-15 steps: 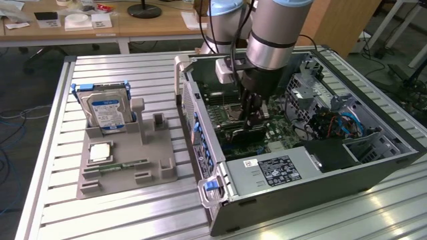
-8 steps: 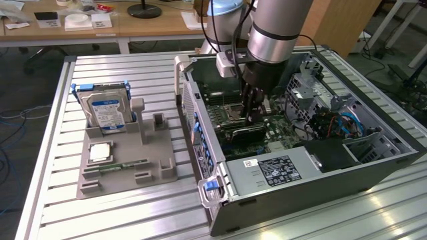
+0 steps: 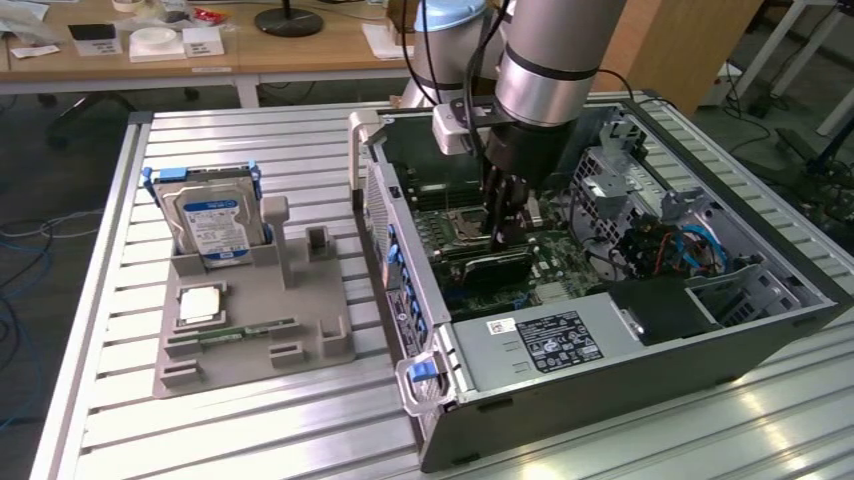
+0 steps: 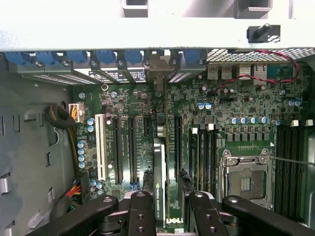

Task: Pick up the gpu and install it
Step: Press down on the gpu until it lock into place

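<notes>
The gpu (image 3: 489, 266) is a thin black card standing on edge inside the open computer case (image 3: 627, 345), low over the green motherboard (image 3: 467, 205). My gripper (image 3: 505, 236) reaches straight down into the case and is part open around the card's upper edge. In the wrist view the gpu (image 4: 159, 167) appears edge-on between the black fingers (image 4: 140, 211), running along a slot (image 4: 175, 142) of the motherboard (image 4: 236, 103) toward the rear bracket openings (image 4: 157, 66). Whether the card is seated in the slot I cannot tell.
The case walls, a drive cage (image 3: 621, 190) and blue cables (image 3: 694, 245) close in around the arm. On the exterior view's left, a grey holder (image 3: 254, 340) carries a hard drive (image 3: 214, 225), a processor chip (image 3: 200, 303) and a RAM stick (image 3: 247, 330). The empty CPU socket (image 4: 244, 179) lies beside the card.
</notes>
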